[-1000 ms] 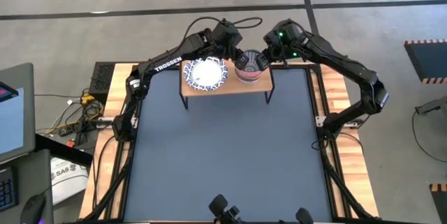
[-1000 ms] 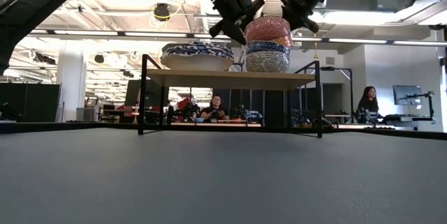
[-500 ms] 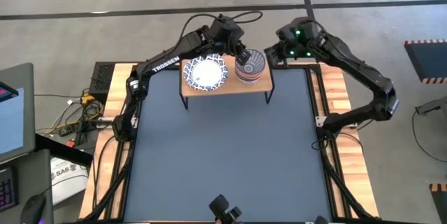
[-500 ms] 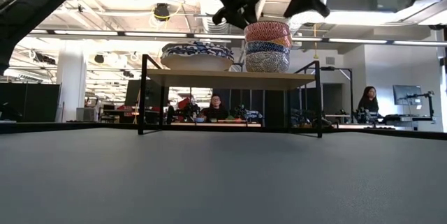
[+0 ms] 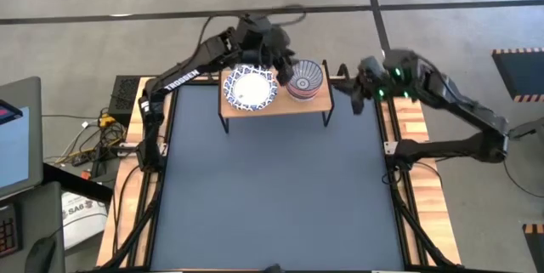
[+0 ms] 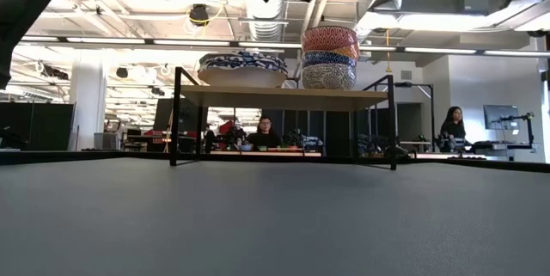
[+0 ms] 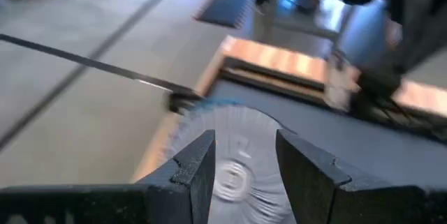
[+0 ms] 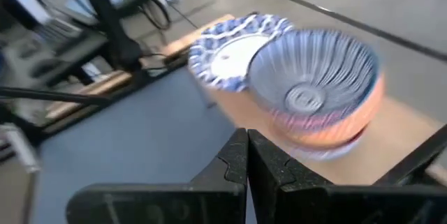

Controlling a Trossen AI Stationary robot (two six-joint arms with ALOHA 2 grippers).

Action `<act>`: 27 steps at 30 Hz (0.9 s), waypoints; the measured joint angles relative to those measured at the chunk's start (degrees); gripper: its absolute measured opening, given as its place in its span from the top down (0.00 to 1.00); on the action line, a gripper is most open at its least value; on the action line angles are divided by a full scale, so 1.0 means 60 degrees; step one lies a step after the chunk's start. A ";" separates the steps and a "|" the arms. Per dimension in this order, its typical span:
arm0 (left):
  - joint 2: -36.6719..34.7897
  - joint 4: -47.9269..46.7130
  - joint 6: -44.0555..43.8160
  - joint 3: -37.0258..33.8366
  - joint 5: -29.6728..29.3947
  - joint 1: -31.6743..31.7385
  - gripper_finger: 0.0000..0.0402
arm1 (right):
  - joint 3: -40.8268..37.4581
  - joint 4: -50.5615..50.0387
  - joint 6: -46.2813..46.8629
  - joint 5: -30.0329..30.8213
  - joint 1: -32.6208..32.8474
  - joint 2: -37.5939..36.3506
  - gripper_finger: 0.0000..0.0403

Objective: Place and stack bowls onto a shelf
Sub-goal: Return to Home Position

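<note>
the shelf (image 5: pixel 316 108), wooden-topped, stands at one end of the table (image 5: pixel 272 188). on it the wide patterned bowls (image 5: pixel 250 88) sit in one stack. just beside them the small bowls (image 6: pixel 329 57) sit in another, with the grey-blue striped bowl (image 8: pixel 307 88) on top. the left gripper (image 7: pixel 244 147) hangs above the striped bowl, fingers spread and empty. the right gripper (image 8: pixel 246 146) is raised off the shelf's right end, fingers pressed together, holding nothing.

I have the shelf (image 5: pixel 319 103) centred at the table's (image 5: pixel 272 188) far edge. Two stacks sit on it, just beside each other — wide bowls (image 5: pixel 250 88) left, small bowls (image 5: pixel 306 79) right. Left gripper (image 7: pixel 244 140) hangs above its back edge; right gripper (image 8: pixel 247 135) is beyond its right end.
</note>
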 joint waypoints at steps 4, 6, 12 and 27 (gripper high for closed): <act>-0.0402 0.1256 -0.0002 -0.1355 0.0703 -0.0546 0.66 | -0.2383 0.1615 0.1142 0.0000 0.0856 -0.1761 0.94; -0.0861 0.2490 -0.0080 -0.2221 0.1106 -0.0805 0.66 | -0.3422 0.2661 0.1654 0.0004 0.1384 -0.2576 0.94; -0.2575 0.5623 -0.0600 -0.5517 0.1447 -0.1010 0.66 | -0.5032 0.4316 0.2416 0.0514 0.2631 -0.4164 0.94; -0.8590 1.0382 -0.2032 -1.3529 0.1491 -0.1426 0.79 | -0.5203 0.5488 0.0671 0.0384 0.3731 -0.3527 0.95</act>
